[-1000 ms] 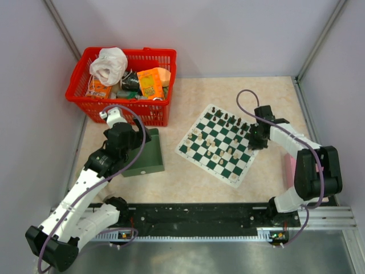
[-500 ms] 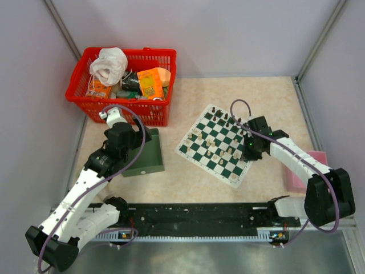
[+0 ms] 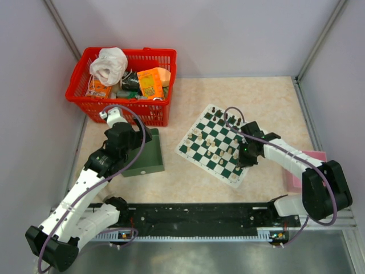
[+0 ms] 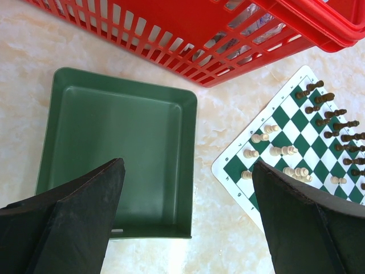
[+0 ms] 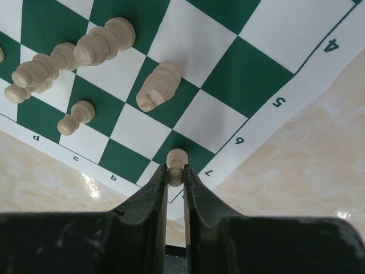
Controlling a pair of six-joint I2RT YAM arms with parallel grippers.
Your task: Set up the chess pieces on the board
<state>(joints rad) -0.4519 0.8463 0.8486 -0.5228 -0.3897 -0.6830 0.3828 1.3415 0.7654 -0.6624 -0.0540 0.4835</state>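
The board (image 3: 201, 149) lies right of centre on the table, also seen in the left wrist view (image 4: 229, 166) and the right wrist view (image 5: 228, 74). Black chess pieces (image 3: 228, 121) line its far edge, and cream-white ones (image 3: 208, 142) stand spread over the middle. My right gripper (image 5: 175, 174) is shut on a cream-white pawn (image 5: 177, 158) just above a green square by the board's near right edge. No cream piece lies tipped on its side. My left gripper (image 4: 188, 165) hangs open over the green tray (image 4: 114, 142), holding nothing.
A red basket (image 3: 122, 85) full of assorted items stands at the back left, just behind the green tray (image 3: 145, 160). A pink object (image 3: 308, 165) sits at the right table edge, partly under my right arm. Grey walls enclose the table.
My right arm has swung from the board's far right edge toward its near right side, carrying the pawn lower over the squares. The left arm has not moved.
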